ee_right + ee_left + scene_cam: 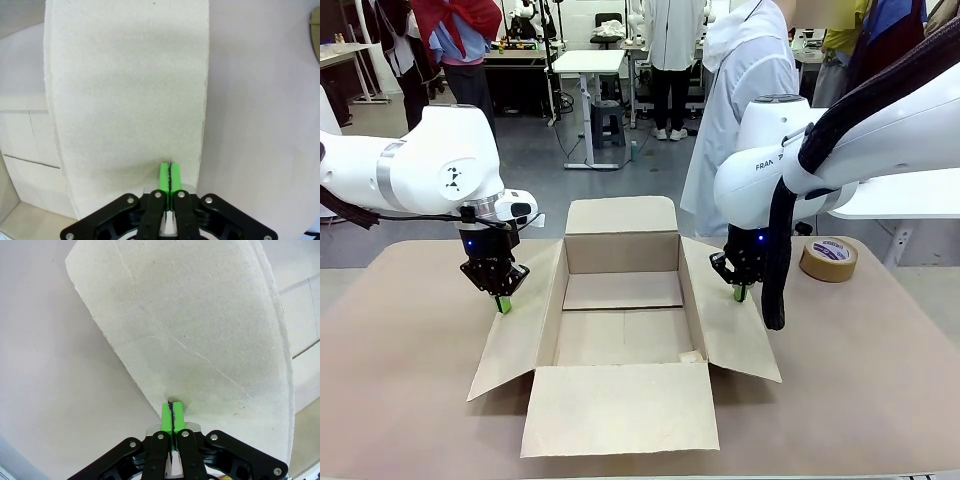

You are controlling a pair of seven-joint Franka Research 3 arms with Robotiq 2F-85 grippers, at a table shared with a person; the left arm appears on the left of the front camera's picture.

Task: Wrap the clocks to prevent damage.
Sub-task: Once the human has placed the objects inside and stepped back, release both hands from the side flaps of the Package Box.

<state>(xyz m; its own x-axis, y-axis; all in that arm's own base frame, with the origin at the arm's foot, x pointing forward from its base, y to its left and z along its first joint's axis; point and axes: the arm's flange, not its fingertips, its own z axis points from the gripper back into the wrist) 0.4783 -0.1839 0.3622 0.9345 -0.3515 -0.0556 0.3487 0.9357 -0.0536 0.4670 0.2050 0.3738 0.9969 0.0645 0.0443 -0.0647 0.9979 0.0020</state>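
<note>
L claw [503,304] & R claw [739,293] both clenched, empty, tips on cardboard carton [622,252] side flaps [515,345], frame centre. Where clocks are: can't tell. Risk: tips slip off, flaps spring up, blocking loading.

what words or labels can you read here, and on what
"FRAN": on the right arm; the rest is hidden behind the cable sleeve.
Brown tape roll: dark print, too small to read.
Cardboard carton: no print seen.
</note>
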